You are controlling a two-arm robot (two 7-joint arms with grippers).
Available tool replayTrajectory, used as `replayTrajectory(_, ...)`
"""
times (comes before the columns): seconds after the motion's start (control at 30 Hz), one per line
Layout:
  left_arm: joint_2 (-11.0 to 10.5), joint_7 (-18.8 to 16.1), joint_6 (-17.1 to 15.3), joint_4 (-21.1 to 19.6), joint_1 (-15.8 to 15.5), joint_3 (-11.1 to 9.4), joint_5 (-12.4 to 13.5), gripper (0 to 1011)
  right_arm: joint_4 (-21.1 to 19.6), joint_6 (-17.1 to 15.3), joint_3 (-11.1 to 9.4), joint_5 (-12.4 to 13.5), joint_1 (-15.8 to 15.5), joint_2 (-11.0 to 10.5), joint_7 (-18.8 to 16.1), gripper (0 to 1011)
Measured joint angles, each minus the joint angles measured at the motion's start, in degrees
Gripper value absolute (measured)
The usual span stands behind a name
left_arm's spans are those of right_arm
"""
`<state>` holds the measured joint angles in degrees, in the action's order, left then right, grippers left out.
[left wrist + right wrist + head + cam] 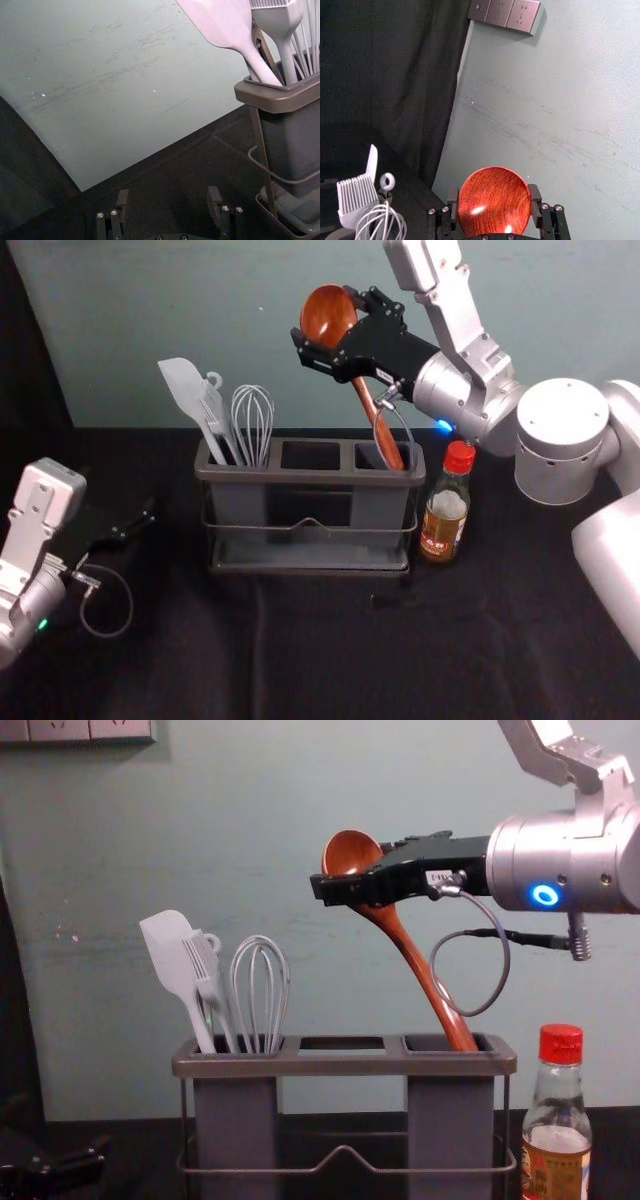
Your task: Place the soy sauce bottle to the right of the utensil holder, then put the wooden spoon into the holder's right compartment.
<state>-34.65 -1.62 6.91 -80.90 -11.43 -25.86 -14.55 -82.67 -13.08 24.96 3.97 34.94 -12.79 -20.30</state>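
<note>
In the head view my right gripper (pixel 325 318) is shut on the bowl of the wooden spoon (pixel 377 425), above the utensil holder (pixel 310 477). The spoon slants, its handle end inside the right compartment. The right wrist view has the bowl (pixel 494 200) between the fingertips of my right gripper (pixel 494 202). Upright on the table, the soy sauce bottle (pixel 445 505) with its red cap is close to the holder's right side. My left gripper (pixel 135 524) is parked left of the holder; in the left wrist view that gripper (pixel 167 200) is open and holds nothing.
A white spatula (pixel 188 390), a brush and a whisk (pixel 253 422) stand in the holder's left compartment. The middle compartment (pixel 311 456) is between them and the spoon. A pale wall (pixel 90 990) rises behind the table, with sockets (pixel 90 730) high at the left.
</note>
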Motion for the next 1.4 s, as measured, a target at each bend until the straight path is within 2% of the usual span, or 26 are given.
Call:
replayTrajectory(0.27, 0.0, 0.0, 0.0, 0.0, 0.0, 0.0, 0.0, 1011, -0.8, -0.5, -0.5, 0.5, -1.1, -0.3, -0.5, 840)
replayTrajectory(0.53, 0.0, 0.0, 0.0, 0.0, 0.0, 0.0, 0.0, 1011, -6.0, -3.8, -1.8, 1.7, -3.4, -2.3, -1.0, 841)
replayTrajectory(0.8, 0.0, 0.0, 0.0, 0.0, 0.0, 0.0, 0.0, 1012, -11.4, -6.0, -2.5, 3.0, -5.5, -5.4, -2.3, 840)
replayTrajectory(1.07, 0.0, 0.0, 0.0, 0.0, 0.0, 0.0, 0.0, 1011, -17.0, -8.3, -3.0, 4.3, -7.7, -10.4, -4.8, 841)
replayTrajectory(1.27, 0.0, 0.0, 0.0, 0.0, 0.0, 0.0, 0.0, 1011, -19.0, -8.5, -3.9, 6.3, -9.3, -13.7, -6.7, 840)
replayTrajectory(1.4, 0.0, 0.0, 0.0, 0.0, 0.0, 0.0, 0.0, 1011, -19.6, -8.2, -4.2, 7.4, -10.2, -15.1, -7.2, 840)
